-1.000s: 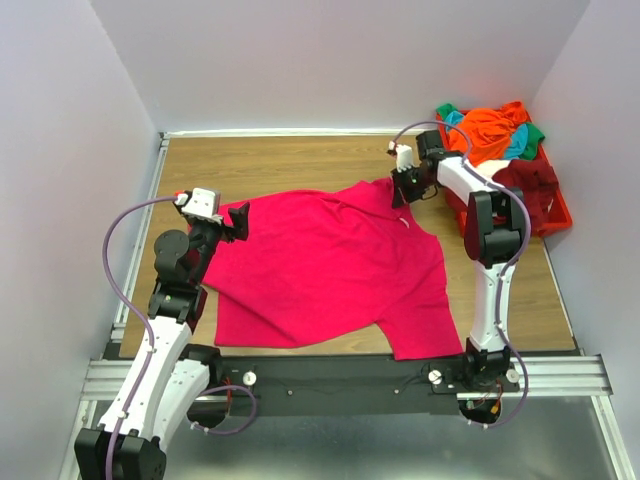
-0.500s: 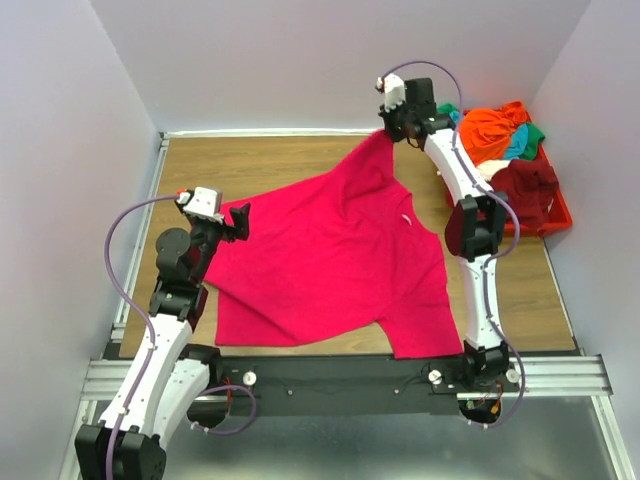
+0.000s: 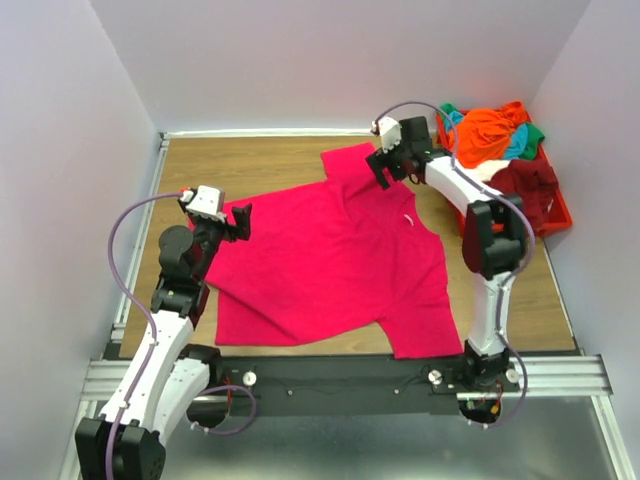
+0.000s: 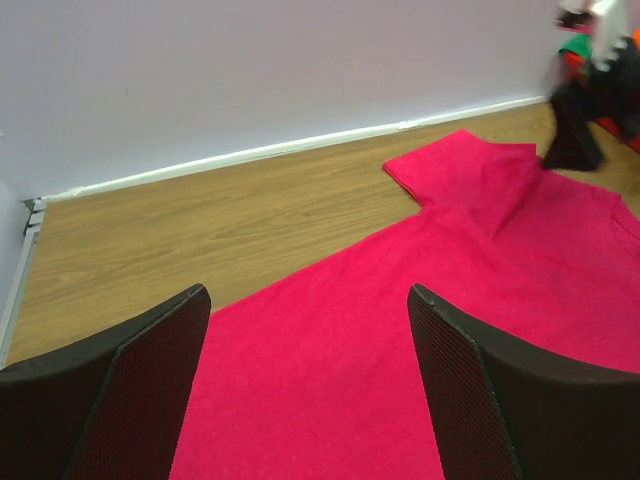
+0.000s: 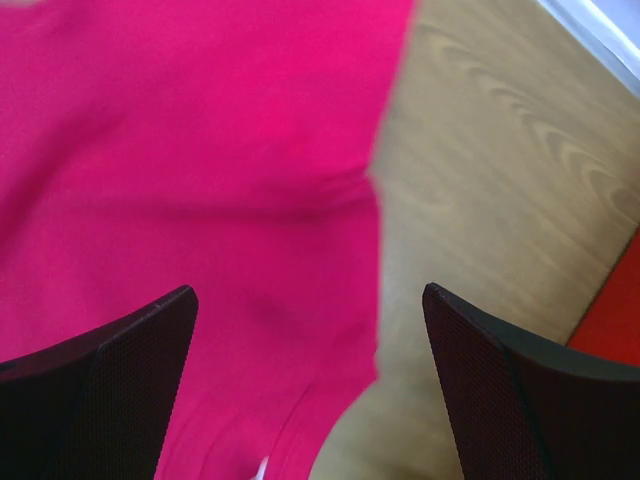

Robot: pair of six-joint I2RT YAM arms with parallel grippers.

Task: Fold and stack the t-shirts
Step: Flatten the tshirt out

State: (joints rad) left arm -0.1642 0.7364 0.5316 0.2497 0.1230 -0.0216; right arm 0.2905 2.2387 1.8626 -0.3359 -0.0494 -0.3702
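**Progress.** The task is standing at an early stage: no fold is showing and no stack is forming.

- The left gripper (image 3: 240, 216) is hovering with its jaws standing wide apart and nothing between them.
- The magenta t-shirt (image 3: 330, 260) is lying on the wooden table (image 3: 250, 160), just below and ahead of that gripper's fingers. In the left wrist view the cloth is passing under the gap between them; whether it is touching them cannot be told.
- To that hand's right, the right gripper (image 3: 383, 168) is hanging over the shirt beside its far sleeve (image 3: 345, 160), jaws likewise spread and gripping nothing. Its wrist view is showing the cloth's edge running beneath the gap, with bare wood under the outer finger.
- Further right of that hand, the red bin (image 3: 560, 212) is holding the remaining garments in a heap: an orange t-shirt (image 3: 490, 130), teal cloth (image 3: 520, 147), green cloth (image 3: 536, 130) and a maroon t-shirt (image 3: 520, 180) spilling toward the rim.

In my judgement the spreading is nearing completion. Every fold on this shirt, and all handling of the binned ones, is remaining.

**Condition.** The magenta shirt is lying open and mostly flat, skewed to the table's edges. Its hem is sitting under the left hand and its neckline is pointing toward the right arm, with a small white label showing there. Shallow creases are running inward from the far sleeve.
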